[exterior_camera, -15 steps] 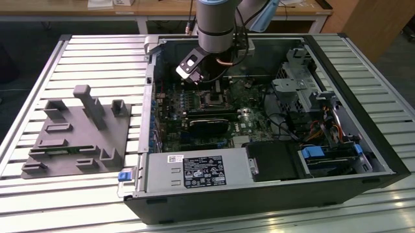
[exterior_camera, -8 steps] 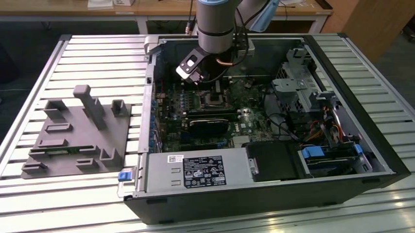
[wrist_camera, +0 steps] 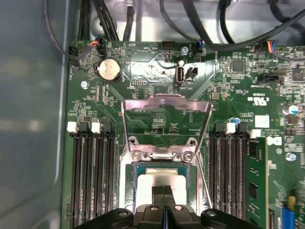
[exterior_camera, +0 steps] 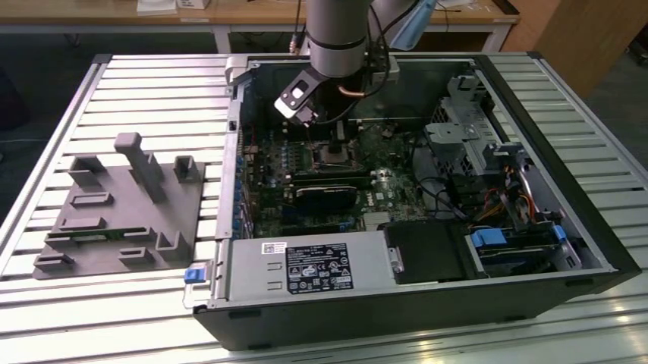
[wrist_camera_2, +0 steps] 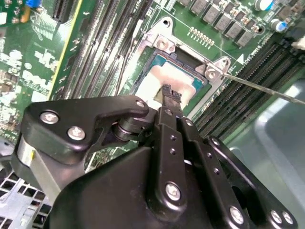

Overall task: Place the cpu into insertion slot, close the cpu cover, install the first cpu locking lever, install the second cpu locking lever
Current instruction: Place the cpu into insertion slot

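Gripper (wrist_camera_2: 171,94): jaws closed together, tips touching cpu (wrist_camera: 153,183) | cpu lies in slot (wrist_camera_2: 164,45); cover (wrist_camera: 167,102) upright, open | judgement: press lightly, squarely; keep chip flat, corners aligned.

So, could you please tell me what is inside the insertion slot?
The cpu lies inside the insertion slot, silver top up, with the cpu cover swung open. The shut claw covers part of the cpu's top, and anything beneath it is hidden.

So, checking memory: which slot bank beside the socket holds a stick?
The bank away from the coin battery: a green stick stands in it; the other bank has none.
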`<move>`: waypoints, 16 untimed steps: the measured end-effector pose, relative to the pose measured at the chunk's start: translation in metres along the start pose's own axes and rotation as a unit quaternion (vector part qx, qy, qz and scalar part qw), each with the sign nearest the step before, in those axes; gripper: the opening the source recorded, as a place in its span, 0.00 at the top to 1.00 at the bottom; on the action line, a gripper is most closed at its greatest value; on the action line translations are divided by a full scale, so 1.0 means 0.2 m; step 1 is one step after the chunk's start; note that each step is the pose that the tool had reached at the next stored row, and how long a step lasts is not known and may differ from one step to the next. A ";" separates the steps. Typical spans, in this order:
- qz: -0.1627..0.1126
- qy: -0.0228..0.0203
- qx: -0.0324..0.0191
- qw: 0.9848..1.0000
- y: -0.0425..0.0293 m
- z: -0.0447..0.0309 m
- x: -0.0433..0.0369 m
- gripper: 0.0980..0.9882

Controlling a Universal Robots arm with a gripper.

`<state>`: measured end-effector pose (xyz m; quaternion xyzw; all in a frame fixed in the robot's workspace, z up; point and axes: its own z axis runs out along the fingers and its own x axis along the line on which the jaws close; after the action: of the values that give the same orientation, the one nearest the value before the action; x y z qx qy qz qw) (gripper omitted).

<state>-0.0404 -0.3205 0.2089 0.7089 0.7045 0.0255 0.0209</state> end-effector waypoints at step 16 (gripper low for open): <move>0.000 0.000 0.000 1.000 0.013 -0.193 0.001 0.99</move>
<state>-0.0404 -0.3205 0.2477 0.7089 0.7045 0.0256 0.0210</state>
